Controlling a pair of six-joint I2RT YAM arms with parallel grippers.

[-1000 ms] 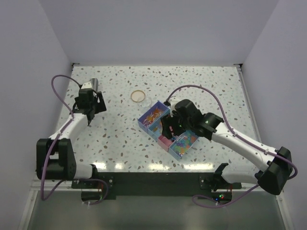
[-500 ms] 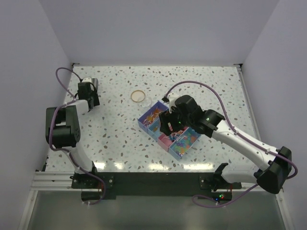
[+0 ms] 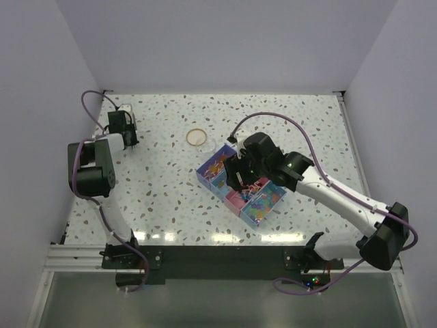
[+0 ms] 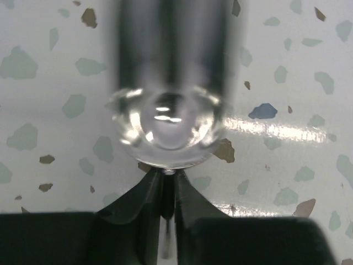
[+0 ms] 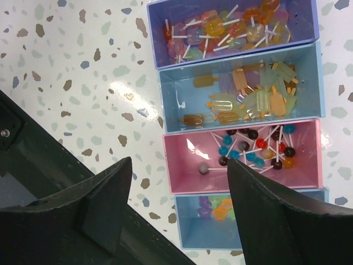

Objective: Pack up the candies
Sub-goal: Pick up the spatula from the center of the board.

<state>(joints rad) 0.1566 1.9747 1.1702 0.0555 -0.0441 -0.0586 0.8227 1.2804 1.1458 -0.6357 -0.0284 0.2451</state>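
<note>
— What had changed over that second, starting from our end?

— The right gripper (image 5: 179, 161) had edged a little left and farther out over the box (image 3: 205, 176). Its fingers stood as wide apart as before, with nothing between them. Farther off, the left arm (image 3: 92, 171) had folded up tall and carried the left gripper (image 4: 165, 176) toward the far left corner of the table (image 3: 171, 195). Its fingers had drawn in to a thin slit.

— Was it gripping anything?

— I couldn't tell. The tips sat right at the edge of a shiny metal utensil, but that view was blurred.

— And the candies (image 5: 220, 104)?

— They lay sorted in the box's compartments: stick sweets in the purple and pink ones, amber bars in the blue one between. From above, the right arm (image 3: 328, 195) hid the box's middle. Beyond the box a tan lid (image 3: 196, 137) lay on the table, well apart from both grippers.
</note>
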